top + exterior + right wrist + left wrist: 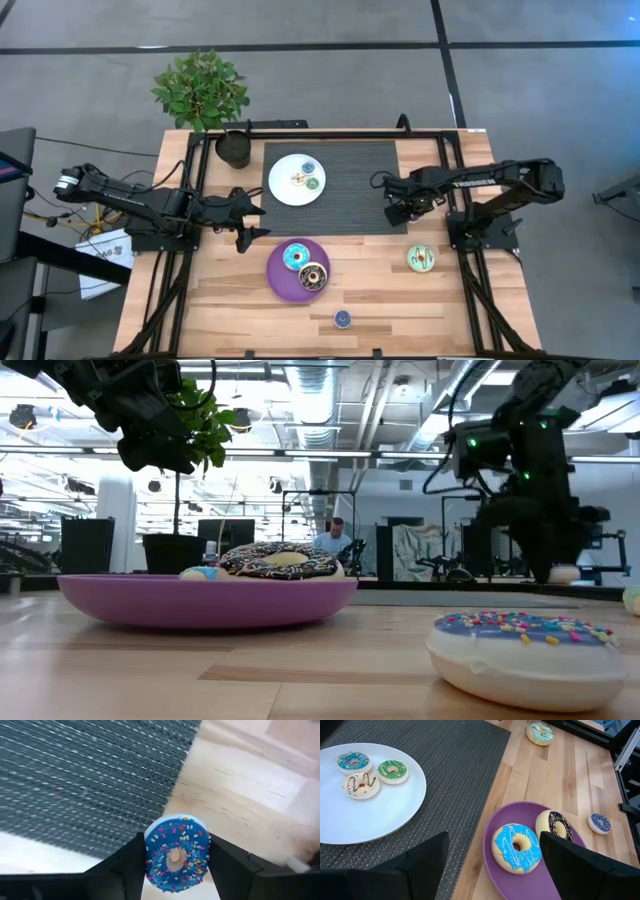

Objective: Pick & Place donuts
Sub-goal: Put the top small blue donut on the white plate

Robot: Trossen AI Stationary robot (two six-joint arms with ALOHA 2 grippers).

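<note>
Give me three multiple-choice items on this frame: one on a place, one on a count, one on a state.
1. The green-iced donut lies:
A. on the white plate
B. on the purple plate
C. on the bare table
2. Donuts on the white plate:
A. two
B. three
C. four
3. The left gripper is:
A. open and empty
B. shut on a donut
C. shut on a plate

Key: C, as the green-iced donut sits alone on the table; B, as the white plate carries three minis; A, as the left gripper stands wide with nothing between its fingers.
</note>
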